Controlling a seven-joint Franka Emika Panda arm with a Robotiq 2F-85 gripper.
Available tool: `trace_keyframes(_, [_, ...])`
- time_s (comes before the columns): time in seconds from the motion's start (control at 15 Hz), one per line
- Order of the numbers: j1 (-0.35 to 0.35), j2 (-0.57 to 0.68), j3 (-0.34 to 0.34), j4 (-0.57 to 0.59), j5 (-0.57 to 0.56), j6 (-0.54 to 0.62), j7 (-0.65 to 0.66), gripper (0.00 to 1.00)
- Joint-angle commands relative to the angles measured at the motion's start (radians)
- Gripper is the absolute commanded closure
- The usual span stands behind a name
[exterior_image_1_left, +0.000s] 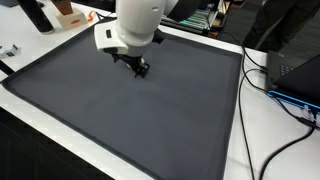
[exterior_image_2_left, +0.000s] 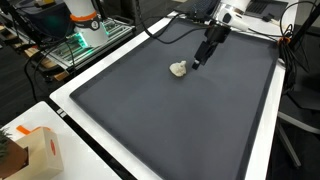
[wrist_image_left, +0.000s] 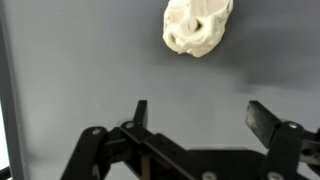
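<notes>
Lump (exterior_image_2_left: 179, 69), white and crumpled, lies untouched on the mat (exterior_image_2_left: 160, 115) in the upper middle of an exterior view, the gripper (exterior_image_2_left: 198, 62) just beside it, spread wide, holding nothing yet.

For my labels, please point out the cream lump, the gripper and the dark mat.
cream lump (wrist_image_left: 198, 27): wrist view, its middle.
gripper (wrist_image_left: 200, 108): wrist view, midway between the fingertips.
dark mat (exterior_image_1_left: 120, 110): an exterior view, a bare part.

dark mat (exterior_image_1_left: 120, 110) covers a white table (exterior_image_1_left: 255, 125) amid cables (exterior_image_1_left: 290, 100).
</notes>
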Motion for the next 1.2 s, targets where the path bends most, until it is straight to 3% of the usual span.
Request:
trace_keyframes(0.0, [0.009,-0.06,0.007,-0.106,-0.06,0.071,-0.033,0.0])
trace_keyframes(1.13, [-0.042,-0.285,0.066,-0.426,-0.074,0.309,-0.297,0.0])
